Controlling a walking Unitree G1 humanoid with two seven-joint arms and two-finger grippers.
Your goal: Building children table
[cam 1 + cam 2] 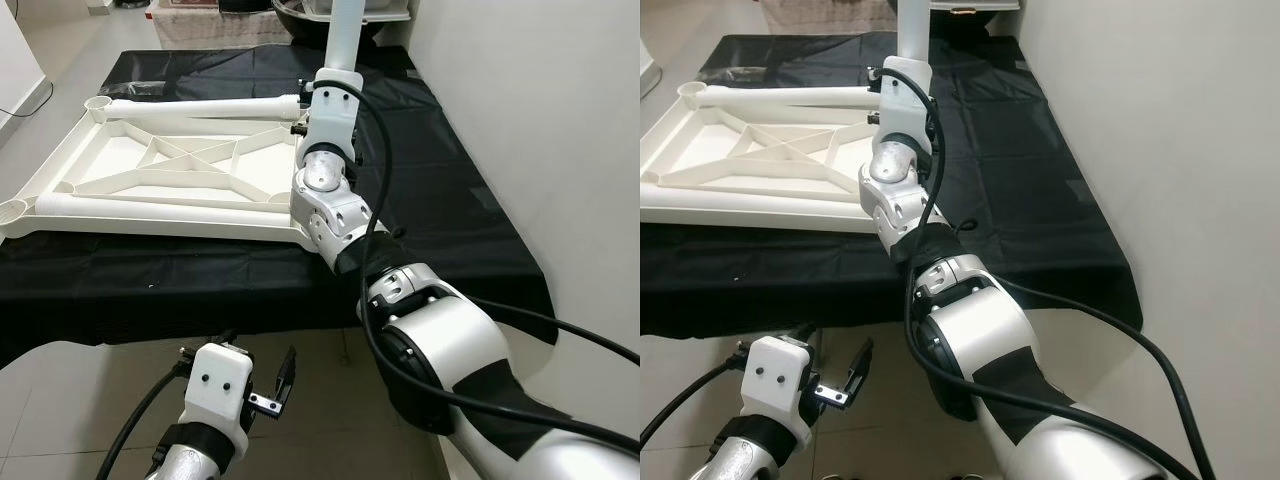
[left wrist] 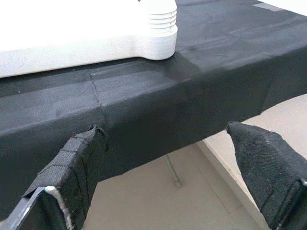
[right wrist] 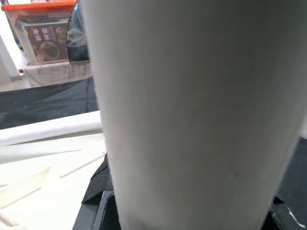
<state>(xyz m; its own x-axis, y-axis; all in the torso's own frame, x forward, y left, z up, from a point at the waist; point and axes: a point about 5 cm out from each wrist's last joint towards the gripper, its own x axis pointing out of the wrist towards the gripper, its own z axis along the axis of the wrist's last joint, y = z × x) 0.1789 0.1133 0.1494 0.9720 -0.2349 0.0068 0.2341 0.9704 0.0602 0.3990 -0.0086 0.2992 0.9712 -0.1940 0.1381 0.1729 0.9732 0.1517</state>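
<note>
Tabletop point(image 1: 150, 190), inverted with its ribbed underside up, lies on the black cloth point(image 1: 440, 200). Two loose legs point(image 1: 200, 106) rest along it, one on each long side. At the tabletop's near right corner, the right gripper point(image 1: 322, 88) holds an upright leg point(image 1: 343, 30), fingers clamped around it. Current step, by judgement: seating this leg in the corner socket. Next move calls for vertical alignment and downward twisting. Left gripper point(image 1: 262, 385) hovers below the cloth edge, fingers spread wide.

White tabletop point(image 1: 150, 170) lies underside up on black cloth point(image 1: 440, 190); I hold one white leg point(image 1: 345, 30) upright at its corner.
</note>
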